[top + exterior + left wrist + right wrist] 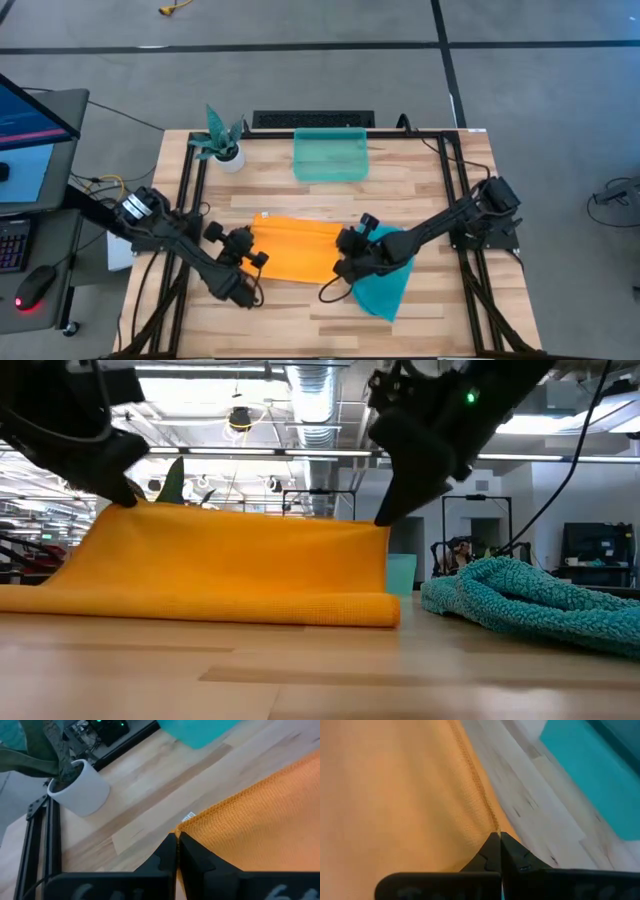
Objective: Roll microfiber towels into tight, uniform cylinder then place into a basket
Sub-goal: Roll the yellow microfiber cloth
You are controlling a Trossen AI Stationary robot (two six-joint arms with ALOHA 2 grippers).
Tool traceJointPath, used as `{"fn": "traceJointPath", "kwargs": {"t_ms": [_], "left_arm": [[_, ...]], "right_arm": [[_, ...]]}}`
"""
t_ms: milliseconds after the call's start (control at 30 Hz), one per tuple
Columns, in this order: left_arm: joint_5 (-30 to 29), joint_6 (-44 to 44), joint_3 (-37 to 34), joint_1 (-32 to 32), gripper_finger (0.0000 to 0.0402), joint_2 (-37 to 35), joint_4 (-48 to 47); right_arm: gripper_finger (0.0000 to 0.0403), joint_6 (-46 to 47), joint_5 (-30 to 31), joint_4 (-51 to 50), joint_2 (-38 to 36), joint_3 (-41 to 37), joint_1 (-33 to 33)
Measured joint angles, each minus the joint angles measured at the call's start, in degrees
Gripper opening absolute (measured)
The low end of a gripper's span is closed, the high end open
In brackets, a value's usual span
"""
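Observation:
The orange-yellow towel point(295, 255) point(230, 560) is held up by its upper edge. Its lower part rests on the table in a rounded fold point(200, 607) along the near side. My left gripper point(130, 503) point(176, 836) is shut on the upper left corner and my right gripper point(383, 520) point(499, 836) on the upper right corner. The teal-blue towel point(385, 282) point(530, 600) lies rumpled on the table to the right, partly under my right arm. The basket point(330, 155) stands at the far middle. My left gripper pinches the orange towel's upper left corner point(186, 826) between its two fingertips, slanting down and pointing toward the far side. The corner is lifted clear and the cloth slopes down to the fold on the table. My right gripper pinches the upper right corner point(492, 827) at the end of the hem, between its two fingertips, slanting down. The hem runs nearly straight to the other gripper, and the cloth below it slopes down to the table.
A potted plant in a white pot point(222, 145) point(80, 790) stands at the far left, beside the basket. Black frame rails point(190, 200) run along the table's left and right sides. Bare wood lies between the towel and the basket and along the near edge.

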Motion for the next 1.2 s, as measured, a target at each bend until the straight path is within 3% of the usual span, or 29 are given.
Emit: {"fn": "traceJointPath", "kwargs": {"t_ms": [833, 1200], "left_arm": [[-0.4, 6.1, -2.2, 3.2, 0.0002, 0.0, 4.6], [0.0, 8.2, -1.9, 3.2, 0.0102, 0.0, 3.5]], "right_arm": [[0.0008, 0.0, -0.6, 2.1, 0.0, -1.3, -3.5], [0.0008, 0.0, -0.7, 2.9, 0.0, -1.3, -3.5]]}}
